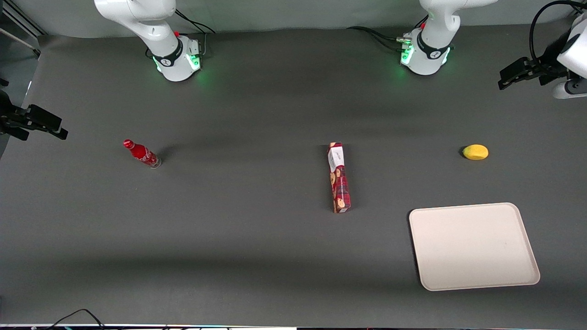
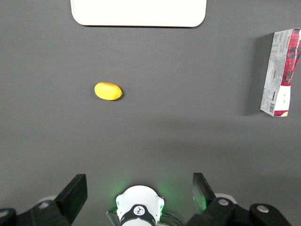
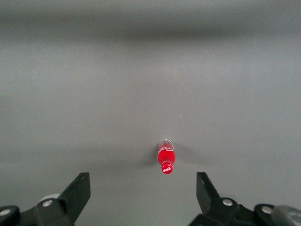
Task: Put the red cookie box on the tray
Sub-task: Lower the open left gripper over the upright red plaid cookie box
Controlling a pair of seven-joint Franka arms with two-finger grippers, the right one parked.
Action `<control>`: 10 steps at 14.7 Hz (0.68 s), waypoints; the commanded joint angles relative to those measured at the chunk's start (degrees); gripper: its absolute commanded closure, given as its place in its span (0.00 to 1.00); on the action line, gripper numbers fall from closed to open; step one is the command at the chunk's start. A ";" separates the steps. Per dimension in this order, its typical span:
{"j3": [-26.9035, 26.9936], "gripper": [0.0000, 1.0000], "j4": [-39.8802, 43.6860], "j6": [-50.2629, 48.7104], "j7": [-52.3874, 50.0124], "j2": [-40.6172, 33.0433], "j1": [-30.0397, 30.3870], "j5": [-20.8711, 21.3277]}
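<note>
The red cookie box (image 1: 339, 178) lies flat on the dark table about midway along it, its white label end farther from the front camera; the left wrist view shows it too (image 2: 281, 75). The cream tray (image 1: 472, 245) sits nearer the front camera than the box, toward the working arm's end, and its rim shows in the left wrist view (image 2: 138, 12). Nothing lies on the tray. My left gripper (image 1: 509, 75) hangs open above the working arm's end of the table, far from the box, with nothing between its fingers (image 2: 75, 190).
A yellow lemon (image 1: 475, 152) lies between the gripper and the tray, also seen from the left wrist (image 2: 108, 91). A small red bottle (image 1: 141, 154) stands toward the parked arm's end. The working arm's base (image 1: 426, 55) stands at the table's back edge.
</note>
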 commanded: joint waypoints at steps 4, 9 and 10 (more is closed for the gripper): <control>1.03 0.00 3.34 -1.48 0.77 1.79 -1.30 -0.26; 0.86 0.00 4.74 -1.22 0.07 2.14 -1.30 -0.26; 0.86 0.00 6.66 -1.22 -0.11 2.92 -1.39 -0.60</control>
